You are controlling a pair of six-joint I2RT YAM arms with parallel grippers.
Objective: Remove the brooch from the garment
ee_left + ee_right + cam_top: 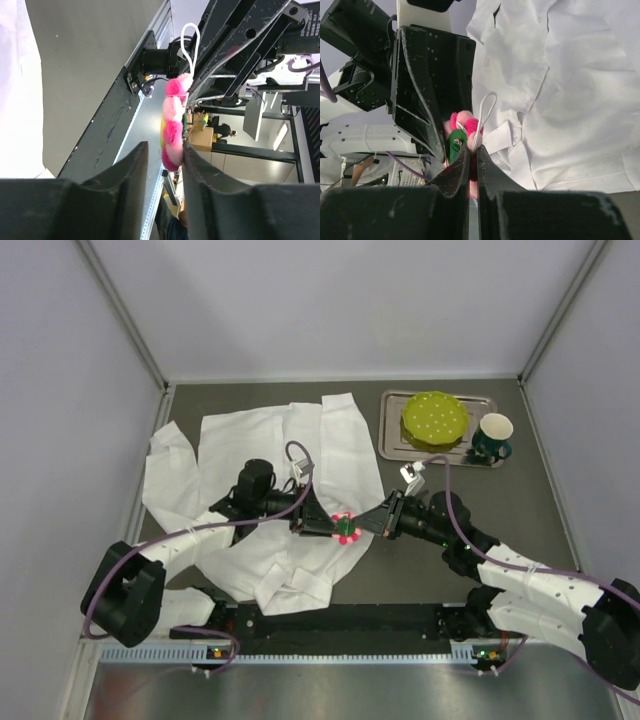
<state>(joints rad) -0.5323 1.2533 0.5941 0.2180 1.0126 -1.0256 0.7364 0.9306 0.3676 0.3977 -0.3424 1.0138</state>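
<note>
Over the garment (250, 440), right jaws pinch the brooch (344, 528) between parted left jaws.

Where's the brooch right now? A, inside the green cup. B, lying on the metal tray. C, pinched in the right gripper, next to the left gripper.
C: the right gripper is shut on the brooch, close beside the left gripper, whose jaws stand apart.

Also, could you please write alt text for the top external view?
Two arms meet over the right edge of a white shirt, the right gripper pinching a pink brooch and the left gripper open around it. At the back right, a metal tray holds a yellow-green dome, a dark green mug at its end.
</note>
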